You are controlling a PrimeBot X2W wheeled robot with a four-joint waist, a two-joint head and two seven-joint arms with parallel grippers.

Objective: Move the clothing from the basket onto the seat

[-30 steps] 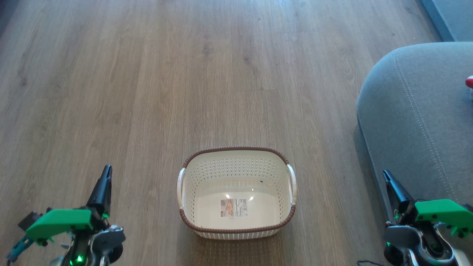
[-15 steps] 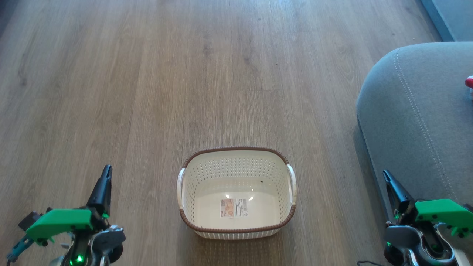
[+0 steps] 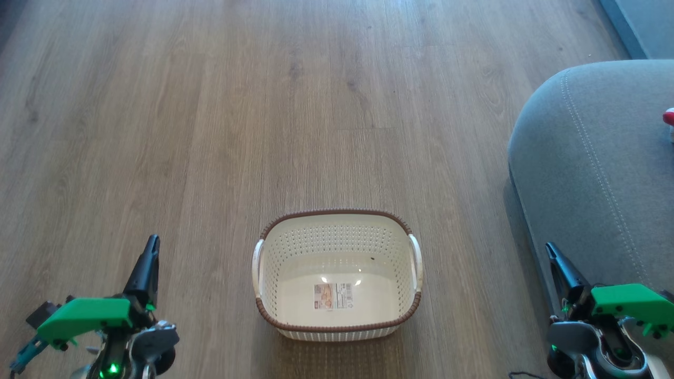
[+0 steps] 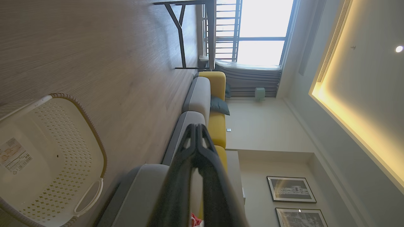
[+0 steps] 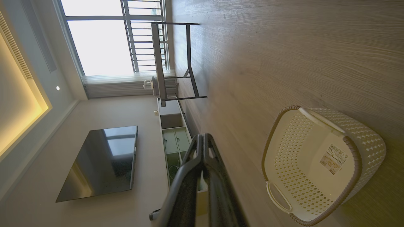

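We found the basket empty | left gripper and right gripper together, holding nothing | clothing lay right, on the seat, nearer right gripper

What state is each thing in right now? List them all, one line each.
basket: upright on the floor, empty, label sticker uncovered inside.
clothing: out of the basket; a red bit lies on the seat at the head view's right edge.
seat: bears the clothing.
left gripper: shut, holding nothing.
right gripper: shut, holding nothing.
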